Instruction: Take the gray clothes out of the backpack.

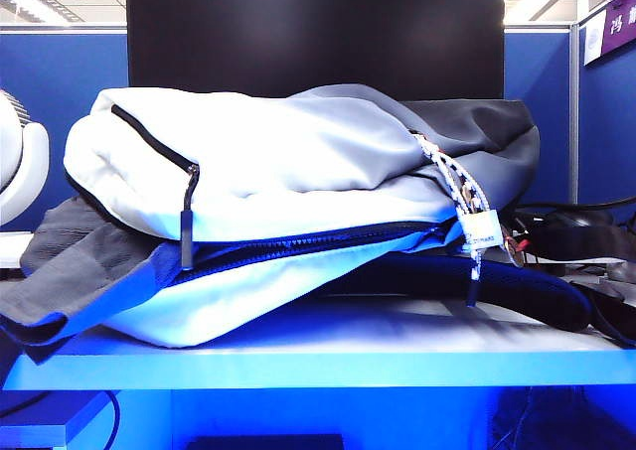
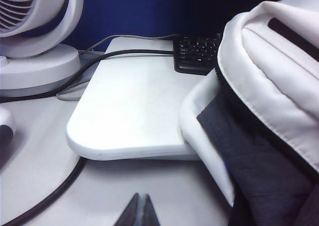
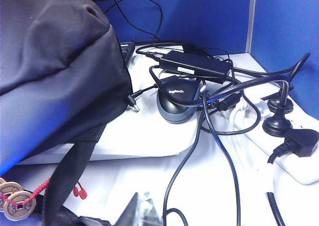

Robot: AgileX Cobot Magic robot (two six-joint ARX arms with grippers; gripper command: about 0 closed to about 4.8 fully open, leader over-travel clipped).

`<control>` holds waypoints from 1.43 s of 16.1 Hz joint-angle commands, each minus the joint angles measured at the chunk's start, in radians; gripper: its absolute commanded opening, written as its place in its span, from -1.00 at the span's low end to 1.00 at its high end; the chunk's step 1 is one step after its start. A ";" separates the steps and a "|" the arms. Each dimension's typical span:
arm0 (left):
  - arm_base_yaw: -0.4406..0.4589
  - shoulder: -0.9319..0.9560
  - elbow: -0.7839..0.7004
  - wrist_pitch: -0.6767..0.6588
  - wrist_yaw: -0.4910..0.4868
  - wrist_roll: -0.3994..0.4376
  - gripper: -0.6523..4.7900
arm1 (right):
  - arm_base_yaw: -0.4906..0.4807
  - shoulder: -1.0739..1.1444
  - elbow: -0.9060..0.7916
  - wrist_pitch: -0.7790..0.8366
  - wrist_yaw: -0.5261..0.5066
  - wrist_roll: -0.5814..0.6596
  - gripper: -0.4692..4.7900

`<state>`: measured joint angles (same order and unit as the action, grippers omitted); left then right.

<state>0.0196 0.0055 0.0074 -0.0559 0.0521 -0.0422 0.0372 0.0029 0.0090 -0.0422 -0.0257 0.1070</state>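
Left gripper jaws together, empty, near backpack; right gripper jaws together, empty, beside cables.

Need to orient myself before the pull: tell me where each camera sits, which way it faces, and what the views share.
Exterior view: low and level with the table edge, facing the backpack side-on, gray clothes spilling from its left; no arm shows.
Left wrist view: low over the desk, facing the backpack's open end, a fan and keyboard; the shut left gripper tips show.
Right wrist view: low on the other side, facing the backpack's dark end, a mouse and cables; shut right gripper.
Shared: all see the backpack.
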 commanded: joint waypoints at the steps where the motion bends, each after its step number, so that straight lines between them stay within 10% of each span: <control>1: 0.000 -0.003 0.000 0.013 0.004 0.006 -0.77 | 0.000 -0.002 -0.004 0.018 0.001 0.001 -0.84; 5: 0.000 -0.003 0.000 0.013 0.033 -0.005 -0.77 | 0.001 -0.002 -0.004 0.037 -0.131 0.042 -0.82; 7: -0.001 -0.003 0.000 0.014 0.151 -0.078 -0.77 | 0.002 -0.002 -0.004 0.240 -0.321 0.274 -0.82; 12: 0.000 -0.003 0.000 0.014 0.260 -0.128 -0.77 | 0.002 0.016 0.074 0.616 -0.325 0.600 -0.82; 16: 0.000 -0.003 0.000 0.014 0.260 -0.128 -0.77 | 0.002 0.229 0.319 0.635 -0.407 0.589 -0.82; 19: 0.000 -0.003 0.000 0.014 0.261 -0.130 -0.77 | 0.010 0.544 0.538 0.653 -0.650 0.527 -0.82; 23: 0.000 -0.003 0.000 0.021 0.259 -0.130 -0.77 | 0.277 1.002 0.787 0.652 -0.805 0.499 -0.82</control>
<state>0.0196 0.0055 0.0074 -0.0517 0.3058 -0.1730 0.2699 0.9607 0.7670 0.6006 -0.8158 0.6235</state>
